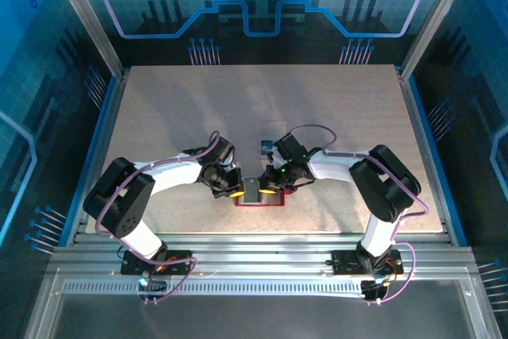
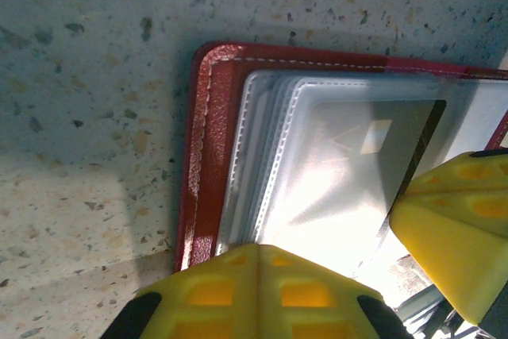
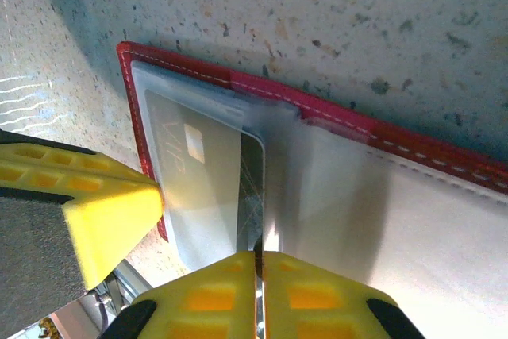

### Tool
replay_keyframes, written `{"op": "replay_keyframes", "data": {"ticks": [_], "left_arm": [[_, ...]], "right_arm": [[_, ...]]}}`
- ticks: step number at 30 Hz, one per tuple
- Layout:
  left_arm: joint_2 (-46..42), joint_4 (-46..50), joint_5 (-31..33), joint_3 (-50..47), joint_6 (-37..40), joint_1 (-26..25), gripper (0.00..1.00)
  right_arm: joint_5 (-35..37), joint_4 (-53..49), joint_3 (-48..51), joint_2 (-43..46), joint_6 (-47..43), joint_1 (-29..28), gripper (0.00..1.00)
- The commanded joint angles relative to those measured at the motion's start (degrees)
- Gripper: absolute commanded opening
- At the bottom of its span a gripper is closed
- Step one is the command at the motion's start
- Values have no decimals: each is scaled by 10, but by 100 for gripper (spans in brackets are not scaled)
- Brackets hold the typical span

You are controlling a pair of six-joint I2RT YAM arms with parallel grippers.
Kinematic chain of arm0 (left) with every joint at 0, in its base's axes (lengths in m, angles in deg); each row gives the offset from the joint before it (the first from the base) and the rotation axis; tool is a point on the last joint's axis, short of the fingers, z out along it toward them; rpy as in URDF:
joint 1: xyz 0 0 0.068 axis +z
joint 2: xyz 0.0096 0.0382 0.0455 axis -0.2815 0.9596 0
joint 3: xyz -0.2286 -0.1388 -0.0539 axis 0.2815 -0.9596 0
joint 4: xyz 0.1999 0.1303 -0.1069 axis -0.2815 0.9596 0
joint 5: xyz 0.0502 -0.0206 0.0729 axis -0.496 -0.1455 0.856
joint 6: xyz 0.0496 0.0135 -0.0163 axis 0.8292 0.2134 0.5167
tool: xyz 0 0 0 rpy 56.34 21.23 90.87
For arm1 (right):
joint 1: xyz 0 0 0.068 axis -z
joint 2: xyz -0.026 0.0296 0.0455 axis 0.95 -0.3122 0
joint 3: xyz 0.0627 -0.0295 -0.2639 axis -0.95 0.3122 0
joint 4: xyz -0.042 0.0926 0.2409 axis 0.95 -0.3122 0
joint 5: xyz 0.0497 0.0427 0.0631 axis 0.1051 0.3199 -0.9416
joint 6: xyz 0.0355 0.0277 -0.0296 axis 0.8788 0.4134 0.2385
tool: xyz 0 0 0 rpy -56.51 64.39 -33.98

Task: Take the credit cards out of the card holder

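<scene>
Between the left pincer (image 1: 236, 192) and the right pincer (image 1: 270, 190), at the near middle of the tabletop (image 1: 238, 109), the card holder (image 1: 258, 200) lies open and flat. Its red stitched rim frames greyish clear pockets. In the pocket just ahead of both pincer tips sits a pale credit card (image 3: 198, 168) with a small chip square and the letters VIP. It lies under the clear sleeve, and one long edge is dark.

The right pincer is closed, its yellow fingers (image 3: 317, 299) pressed together at the pocket's near rim. The card's dark edge runs down into the seam between them. Whether they nip the card itself or just the sleeve cannot be told.

The left pincer is closed too. Its yellow fingers (image 2: 258, 291) lie over the near edge of the stacked sleeves, close inside the red rim, on the card's outer side. What they hold, if anything, cannot be told.

The two pincers are close together, with the card's width between them. Beyond the right pincer, apart from the holder, a small blue thing (image 1: 265, 146) rests on the speckled tabletop, too small to make out.
</scene>
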Motion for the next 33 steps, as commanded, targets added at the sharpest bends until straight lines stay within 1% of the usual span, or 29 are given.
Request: {"op": "replay_keyframes", "data": {"ticks": [1,10,14,18,21,24,33], "left_arm": [[9,23,4,6,17,5,5],[6,24,7,6,16,4,5],[7,23,6,7,14,5,5],[8,24,7,7,14,4,5],[10,26,7,7,15,4,5],[10,26,8,8,14,5,5],[13,29,8,11,16,5,5]], "right_arm": [[6,-11,6,20,-11,9,8],[19,-50,6,40,-39,23,7],[17,-54,26,46,-44,30,7],[-28,-8,31,35,-34,30,13],[-50,32,33,27,-19,28,16],[-54,43,26,13,-17,25,17],[-60,61,28,-12,-15,25,18]]}}
